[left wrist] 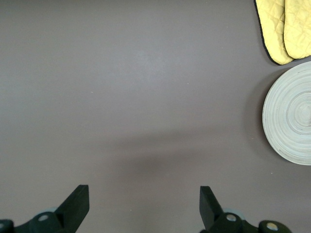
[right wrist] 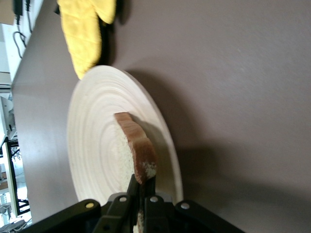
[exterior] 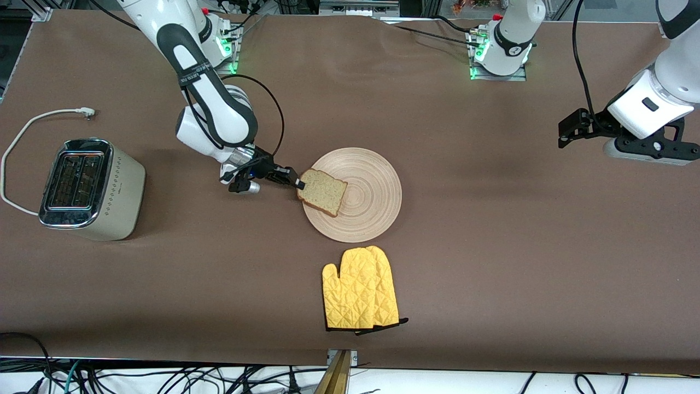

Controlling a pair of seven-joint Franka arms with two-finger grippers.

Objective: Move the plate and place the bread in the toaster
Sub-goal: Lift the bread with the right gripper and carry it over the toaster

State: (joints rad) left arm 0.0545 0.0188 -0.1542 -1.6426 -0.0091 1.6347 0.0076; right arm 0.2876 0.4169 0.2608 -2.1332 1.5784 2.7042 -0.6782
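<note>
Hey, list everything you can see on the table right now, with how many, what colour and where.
plate: one, pale wood, middle of the table.
bread: one slice, light brown with darker crust, on the plate at its edge toward the right arm's end.
toaster: one, cream with chrome top, at the right arm's end of the table; white cord trailing from it.
oven mitts: two, yellow, overlapping, nearer the front camera than the plate.
table: one, brown.
right end effector: shut on the bread's edge, at the plate's rim.
left end effector: open, waiting above bare table at the left arm's end.
</note>
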